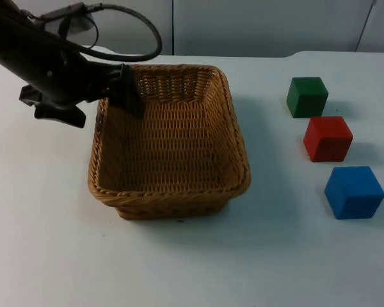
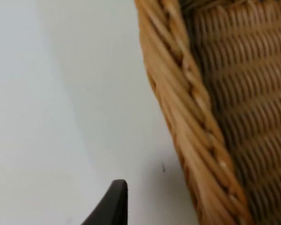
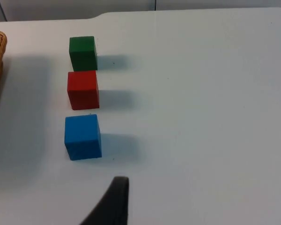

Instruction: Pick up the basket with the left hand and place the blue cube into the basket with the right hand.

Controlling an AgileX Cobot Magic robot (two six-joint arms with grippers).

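Observation:
The woven wicker basket (image 1: 169, 144) rests on the white table at centre-left. My left gripper (image 1: 101, 105) is open and straddles the basket's far-left rim, one finger (image 1: 130, 94) inside the basket and the other outside it. The left wrist view has that rim (image 2: 187, 93) running close past a black fingertip (image 2: 113, 206) that is over the bare table. The blue cube (image 1: 354, 192) sits at the right, nearest the front, and is seen again (image 3: 83, 137) just ahead of my right gripper (image 3: 113, 204), which hovers above the table short of the cube.
A red cube (image 1: 328, 138) and a green cube (image 1: 306, 96) stand in a row behind the blue one. The grey partition wall (image 1: 256, 25) closes off the table's far edge. Open table lies between the basket and the cubes.

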